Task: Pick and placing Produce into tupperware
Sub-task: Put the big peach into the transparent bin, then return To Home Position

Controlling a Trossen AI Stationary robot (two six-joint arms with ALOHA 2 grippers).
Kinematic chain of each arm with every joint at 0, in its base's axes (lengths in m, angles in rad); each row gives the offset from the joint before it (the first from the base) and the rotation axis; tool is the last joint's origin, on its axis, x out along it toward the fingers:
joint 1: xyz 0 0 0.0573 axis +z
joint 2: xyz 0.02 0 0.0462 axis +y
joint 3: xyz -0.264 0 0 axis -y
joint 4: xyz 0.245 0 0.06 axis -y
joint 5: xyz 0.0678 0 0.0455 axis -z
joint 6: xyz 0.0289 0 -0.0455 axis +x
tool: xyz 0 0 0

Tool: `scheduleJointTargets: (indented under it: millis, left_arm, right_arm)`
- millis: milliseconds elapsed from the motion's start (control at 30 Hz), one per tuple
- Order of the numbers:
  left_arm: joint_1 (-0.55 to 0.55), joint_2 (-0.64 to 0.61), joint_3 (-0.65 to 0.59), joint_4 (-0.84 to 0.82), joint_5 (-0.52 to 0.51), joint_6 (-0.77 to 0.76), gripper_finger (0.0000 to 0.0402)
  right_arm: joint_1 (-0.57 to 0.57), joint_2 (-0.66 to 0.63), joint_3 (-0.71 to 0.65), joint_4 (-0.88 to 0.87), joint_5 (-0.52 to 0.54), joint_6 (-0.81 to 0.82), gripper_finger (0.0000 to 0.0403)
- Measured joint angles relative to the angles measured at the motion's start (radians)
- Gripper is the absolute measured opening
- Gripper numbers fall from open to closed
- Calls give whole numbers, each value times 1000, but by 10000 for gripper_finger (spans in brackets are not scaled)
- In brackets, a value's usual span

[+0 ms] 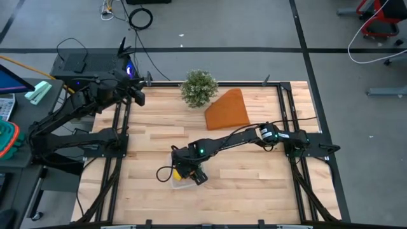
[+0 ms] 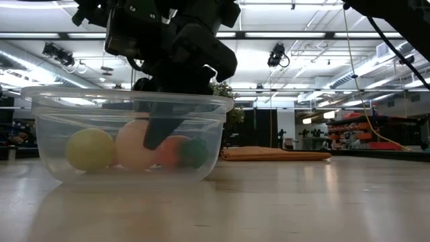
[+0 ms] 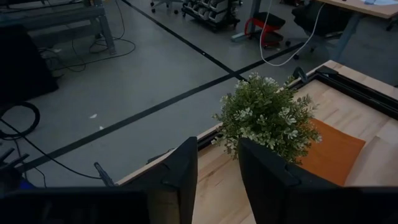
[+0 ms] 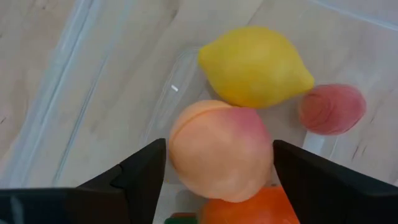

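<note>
The right jaws [image 4: 214, 171] stand wide apart inside the tupperware [image 2: 127, 101], one finger on each side of the peach [image 4: 221, 149]. Whether the fingers touch the peach cannot be told; a sliver of gap seems to show on each side. Just under the peach, nearest the wrist, lies the orange carrot [image 4: 249, 208] with a bit of its green top showing. Beyond the peach, past the fingertips, the yellow lemon [image 4: 255, 65] rests against it, and a small pinkish-red fruit [image 4: 331, 109] lies beside the lemon, off to one side of the jaws.

Seen level across the worktop [image 2: 302, 202], the clear container stands near the front edge with the right arm reaching down into it; through its wall the lemon [image 2: 91, 149], the peach [image 2: 134, 144] and the carrot's orange and green [image 2: 181, 153] sit on the bottom, around the dark fingers.

From above, the right arm stretches from the worktop's right side to the tupperware [image 1: 181, 184] at the front middle.

Farther back lie an orange-brown wedge [image 1: 227, 109] and, beside it, a bushy green plant [image 1: 199, 88] at the worktop's far edge.

The left jaws [image 3: 217, 168] wait raised at the far left corner, partly open with nothing between the fingers, the plant [image 3: 267, 118] ahead of them
</note>
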Motion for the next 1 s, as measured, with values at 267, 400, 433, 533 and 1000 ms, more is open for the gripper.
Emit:
scheduleJointTargets:
  millis: [267,400,433,533,1000]
  left_arm:
    - [0,0,0,0,0,0,130]
    - [0,0,0,0,0,0,128]
    - [0,0,0,0,0,0,127]
    - [0,0,0,0,0,0,124]
    - [0,0,0,0,1,-3,125]
  right_arm:
    - [7,-9,0,-16,53,1,285]
    - [7,-43,7,-47,83,3,284]
    - [6,-54,7,-58,96,4,284]
    - [3,-91,7,-94,114,5,283]
    - [-31,-288,9,-222,157,326,248]
